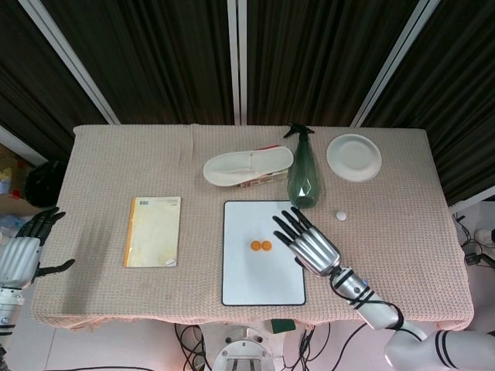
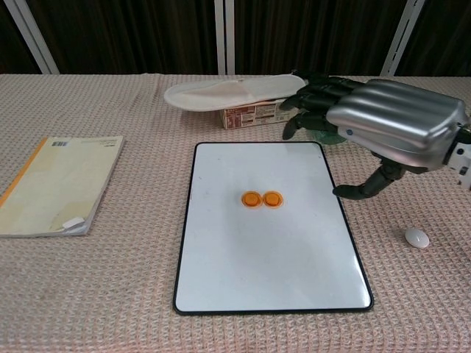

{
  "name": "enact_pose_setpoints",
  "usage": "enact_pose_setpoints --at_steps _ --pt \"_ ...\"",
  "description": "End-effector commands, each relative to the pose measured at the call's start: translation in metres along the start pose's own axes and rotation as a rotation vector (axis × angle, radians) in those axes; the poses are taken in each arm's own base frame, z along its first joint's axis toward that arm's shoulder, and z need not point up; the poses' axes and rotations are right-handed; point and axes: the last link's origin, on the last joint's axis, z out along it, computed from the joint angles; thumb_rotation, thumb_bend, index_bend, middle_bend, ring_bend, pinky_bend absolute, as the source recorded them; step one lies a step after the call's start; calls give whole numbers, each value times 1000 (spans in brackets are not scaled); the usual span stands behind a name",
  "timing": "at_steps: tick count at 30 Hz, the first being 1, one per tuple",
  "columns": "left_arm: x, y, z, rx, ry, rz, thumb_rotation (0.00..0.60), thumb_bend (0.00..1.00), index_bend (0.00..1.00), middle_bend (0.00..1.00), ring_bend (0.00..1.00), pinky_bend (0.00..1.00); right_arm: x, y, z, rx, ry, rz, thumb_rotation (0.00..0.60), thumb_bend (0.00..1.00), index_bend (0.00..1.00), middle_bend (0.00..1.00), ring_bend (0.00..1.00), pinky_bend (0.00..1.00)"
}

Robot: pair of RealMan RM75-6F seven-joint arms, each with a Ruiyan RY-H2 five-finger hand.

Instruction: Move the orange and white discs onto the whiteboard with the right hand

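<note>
Two orange discs on the whiteboard; my right hand is open above its right edge.

I see the pair of small round orange discs [image 2: 262, 198] lying side by side, touching, near the middle of the white rectangular black-framed whiteboard [image 2: 221, 279], centre of frame. My right metal hand [image 2: 383, 125] hovers at the right of the chest view, fingers spread, holding nothing, clear of the discs. One small white disc [image 2: 416, 237] lies on the beige woven tablecloth [image 2: 110, 294], lower right, off the board. A second white disc [image 1: 341, 216] sits right of the green spray bottle [image 1: 302, 179] in the head view. My left hand [image 1: 23, 251] hangs open at the lower left of the head view, off the table.
</note>
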Motion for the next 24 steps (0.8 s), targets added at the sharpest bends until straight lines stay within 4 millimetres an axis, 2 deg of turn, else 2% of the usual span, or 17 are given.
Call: enact_pose_setpoints --at_steps 1,5,10,16,24 --pt "0 1 0 -1 1 1 600 0 140 91 88 174 -7 17 -36 -58 -49 16 600 200 263 31 0 0" --pt "-2 4 0 -6 -5 5 600 0 140 91 88 174 -15 35 -69 -153 -82 25 600 200 267 27 0 0" --pt "-4 9 1 -22 -9 4 600 0 140 91 88 174 -35 50 -94 -248 -142 77 600 201 297 27 0 0" --pt "-5 11 -1 -21 -16 17 600 0 141 91 88 174 -52 52 -105 -265 -164 111 600 207 339 29 0 0" --pt "-3 11 -2 -12 -10 18 600 0 140 91 88 174 -63 50 -103 -240 -187 114 600 215 359 30 0 0"
